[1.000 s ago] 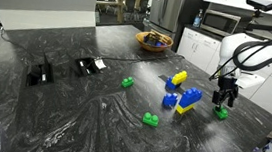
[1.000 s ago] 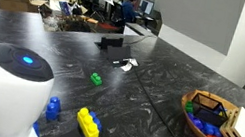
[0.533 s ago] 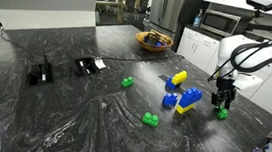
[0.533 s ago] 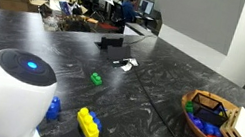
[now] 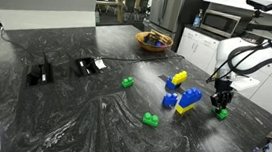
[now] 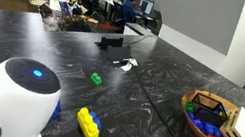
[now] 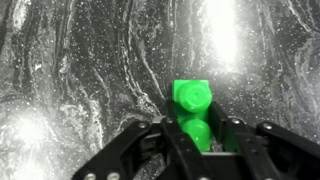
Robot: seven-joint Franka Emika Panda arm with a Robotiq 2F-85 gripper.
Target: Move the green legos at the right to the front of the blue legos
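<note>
Gripper [image 5: 222, 105] low over the green legos [image 7: 192, 108] near tabletop edge, jaws apart astride it, blue legos [image 5: 188, 96] near.

In an exterior view the tool [image 5: 222, 104] stands over the green legos [image 5: 222, 113] near an edge of the tabletop [image 5: 71, 120]. Both are too small to tell whether the fingers touch the piece, and the arm [image 5: 264, 53] is cut off by the picture's right edge. In an exterior view the robot's white housing [image 6: 6, 94] fills the lower left corner and hides the tool, the green legos and that part of the tabletop, while the bowl [image 6: 193, 132] runs out of the picture at the right. In the wrist view the near end of the green legos [image 7: 190, 100] disappears between the dark fingers [image 7: 140, 150], which the bottom edge cuts off, and whether they press on it cannot be told.
</note>
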